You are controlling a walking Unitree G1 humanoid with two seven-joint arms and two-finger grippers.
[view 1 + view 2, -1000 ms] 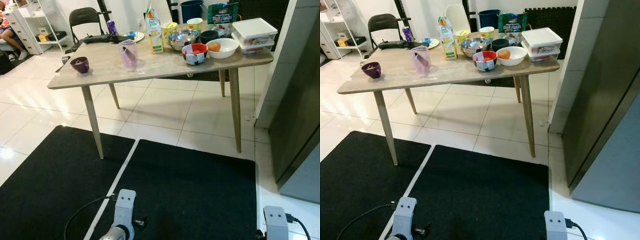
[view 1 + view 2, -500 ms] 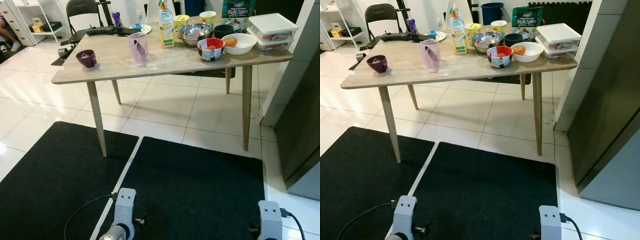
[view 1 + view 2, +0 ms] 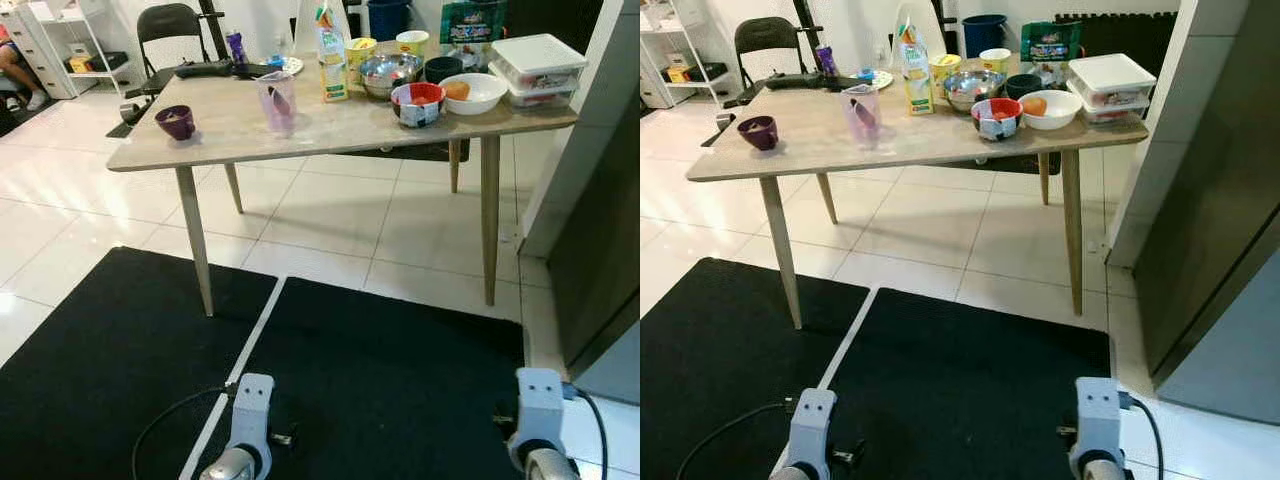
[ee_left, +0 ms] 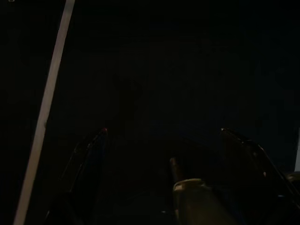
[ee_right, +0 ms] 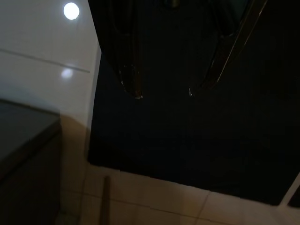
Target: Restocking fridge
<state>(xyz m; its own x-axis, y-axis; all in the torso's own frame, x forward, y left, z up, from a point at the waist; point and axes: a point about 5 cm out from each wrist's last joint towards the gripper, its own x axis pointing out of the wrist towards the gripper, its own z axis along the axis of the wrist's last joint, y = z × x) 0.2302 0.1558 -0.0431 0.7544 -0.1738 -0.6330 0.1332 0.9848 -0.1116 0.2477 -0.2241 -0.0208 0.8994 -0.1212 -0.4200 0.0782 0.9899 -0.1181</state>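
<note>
Wooden table (image 3: 230,125) bears round bowls; left gripper (image 4: 161,133) and right gripper (image 5: 161,93) hang parted, empty.

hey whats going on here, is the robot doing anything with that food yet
Not yet. The robot stands on a black mat, facing a wooden table set with a juice carton, a steel bowl, a red bowl, a white bowl holding something orange, and stacked lidded containers. The left gripper and right gripper both hang open and empty above the mat. The dark fridge is on its right.
</note>
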